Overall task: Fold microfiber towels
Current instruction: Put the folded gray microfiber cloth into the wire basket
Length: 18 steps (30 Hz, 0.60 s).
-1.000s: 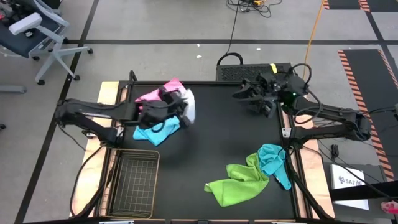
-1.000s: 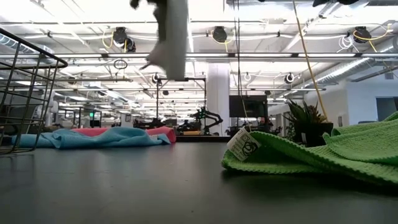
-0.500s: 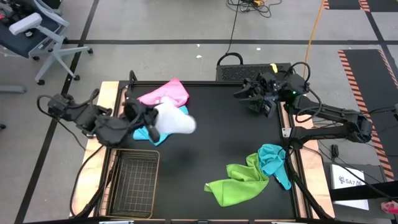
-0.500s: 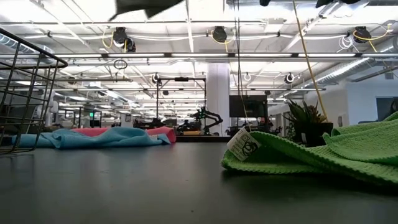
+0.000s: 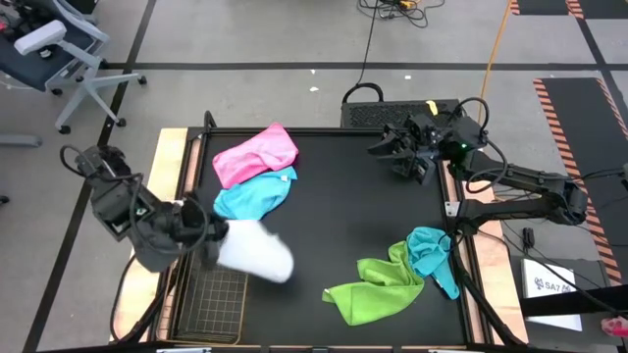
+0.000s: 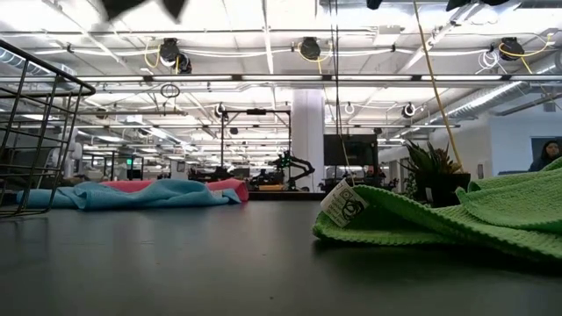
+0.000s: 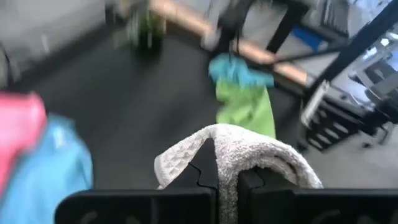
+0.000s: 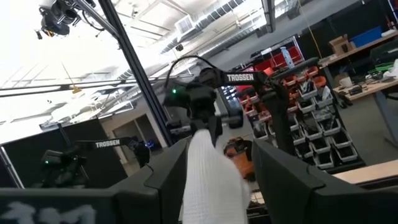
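Observation:
My left gripper (image 5: 214, 238) is raised over the table's near left, by the far edge of the wire basket (image 5: 211, 299), and is shut on the pale grey-white towel (image 5: 257, 255). The pink towel (image 5: 257, 154) and the light blue towel (image 5: 253, 196) lie flat at the far left, overlapping. The lime green towel (image 5: 371, 291) and the teal towel (image 5: 432, 253) lie crumpled at the near right. My right gripper (image 5: 378, 149) hangs open at the far right, touching nothing. Its wrist view shows the white towel (image 8: 205, 180) farther off, hanging below my left arm. My left gripper pinches a bunched fold of the grey-white towel (image 7: 231, 144) between its two shut fingers (image 7: 202, 171). The cloth arches over the fingertips in several layers. The rest trails from the gripper toward the table's right, lifted clear of the table.
The wire basket stands at the near left corner. A small potted plant (image 6: 430, 175) stands at the far side. Bare black tabletop (image 5: 343, 216) lies in the middle between the two pairs of towels. A label (image 6: 344, 204) sticks out of the green towel.
My left gripper has swung from above the pink and blue towels toward the table's near left, rising and turning, still shut on the grey-white towel. The towel has gone with it, lifted clear and out of the low view. The pink and blue towels now lie uncovered.

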Tool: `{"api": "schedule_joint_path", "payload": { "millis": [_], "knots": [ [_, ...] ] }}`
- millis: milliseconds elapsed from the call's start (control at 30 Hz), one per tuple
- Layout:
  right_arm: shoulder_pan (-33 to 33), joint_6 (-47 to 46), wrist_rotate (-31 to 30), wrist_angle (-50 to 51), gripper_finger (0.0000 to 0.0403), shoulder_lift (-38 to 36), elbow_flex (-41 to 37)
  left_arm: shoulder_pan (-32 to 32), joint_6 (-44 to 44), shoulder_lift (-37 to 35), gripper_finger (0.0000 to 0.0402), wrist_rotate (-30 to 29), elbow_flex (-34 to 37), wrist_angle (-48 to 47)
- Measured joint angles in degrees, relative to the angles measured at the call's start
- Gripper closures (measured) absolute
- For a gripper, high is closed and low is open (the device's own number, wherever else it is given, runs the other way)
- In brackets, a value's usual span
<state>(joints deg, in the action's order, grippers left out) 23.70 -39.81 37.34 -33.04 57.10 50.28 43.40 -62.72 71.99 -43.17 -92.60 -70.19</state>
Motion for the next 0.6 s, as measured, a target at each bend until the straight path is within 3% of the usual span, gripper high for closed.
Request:
{"api": "schedule_joint_path", "payload": {
  "millis": [133,267,433,600],
  "knots": [
    [0.00,0.01,-0.08,1.07,0.0232,0.02,-0.01,1.16,-17.57,-0.01,0.0396,10.98,0.00,-10.58],
    [-0.02,0.30,-1.31,3.19,0.0232,0.04,-0.02,1.22,-28.51,-0.01,0.0396,23.02,0.02,-19.95],
    [0.00,1.65,-2.09,5.36,0.0232,0.02,-0.01,0.34,-32.28,0.01,0.0396,33.50,0.26,-19.76],
    [0.00,1.97,-2.82,5.77,0.0232,0.02,0.00,-0.88,-37.09,0.40,0.0396,47.76,0.26,-19.81]
  ]
}}
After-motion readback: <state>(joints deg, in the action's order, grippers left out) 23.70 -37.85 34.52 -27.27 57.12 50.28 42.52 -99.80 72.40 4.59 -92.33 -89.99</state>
